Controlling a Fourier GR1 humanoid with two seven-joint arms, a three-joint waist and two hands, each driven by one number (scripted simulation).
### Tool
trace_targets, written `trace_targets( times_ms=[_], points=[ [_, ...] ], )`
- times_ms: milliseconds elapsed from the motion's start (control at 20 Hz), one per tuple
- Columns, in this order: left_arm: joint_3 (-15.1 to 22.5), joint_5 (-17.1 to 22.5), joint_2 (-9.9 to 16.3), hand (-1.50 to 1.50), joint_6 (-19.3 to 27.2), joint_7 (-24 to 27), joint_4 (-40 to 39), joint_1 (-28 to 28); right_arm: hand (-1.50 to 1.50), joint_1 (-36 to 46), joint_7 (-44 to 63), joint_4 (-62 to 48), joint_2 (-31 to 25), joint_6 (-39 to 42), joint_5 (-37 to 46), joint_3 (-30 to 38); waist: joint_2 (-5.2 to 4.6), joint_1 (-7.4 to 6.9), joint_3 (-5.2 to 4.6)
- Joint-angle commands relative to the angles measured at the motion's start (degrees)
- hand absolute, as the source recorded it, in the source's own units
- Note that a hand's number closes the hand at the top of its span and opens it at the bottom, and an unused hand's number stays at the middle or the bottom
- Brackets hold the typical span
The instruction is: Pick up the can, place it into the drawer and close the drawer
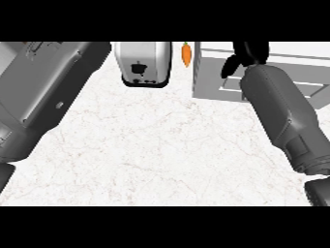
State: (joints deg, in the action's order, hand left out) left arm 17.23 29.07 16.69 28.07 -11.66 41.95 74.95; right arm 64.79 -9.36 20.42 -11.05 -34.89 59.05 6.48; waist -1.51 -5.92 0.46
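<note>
No can shows anywhere in the head view. The open grey drawer (pixel 212 77) sits at the upper right, and its inner floor is partly hidden by my right forearm. My right hand (pixel 245 54) hangs over the drawer's far part, cut off by the picture's top edge; whether it holds anything is hidden. My left forearm fills the left side and runs out at the upper left, so the left hand does not show.
A white toaster (pixel 144 64) stands at the top middle, just left of the drawer. An orange carrot (pixel 187 53) lies between the toaster and the drawer. The marble counter (pixel 160 140) spreads between my two forearms.
</note>
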Motion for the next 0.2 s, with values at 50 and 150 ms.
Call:
trace_targets(
  times_ms=[50,150],
  points=[
    [0.82,-0.7,1.1,-1.5,1.16,-1.4,4.5,-2.89,-1.5,5.94,-2.09,1.27,1.22,-1.28,-5.07,4.72,0.84,-1.04,-0.34],
    [-0.06,0.17,2.4,-1.5,-0.38,-2.36,5.72,-3.03,-1.5,6.51,-3.79,0.64,1.16,-0.75,-5.75,5.47,0.6,-0.49,-0.35]
  ],
)
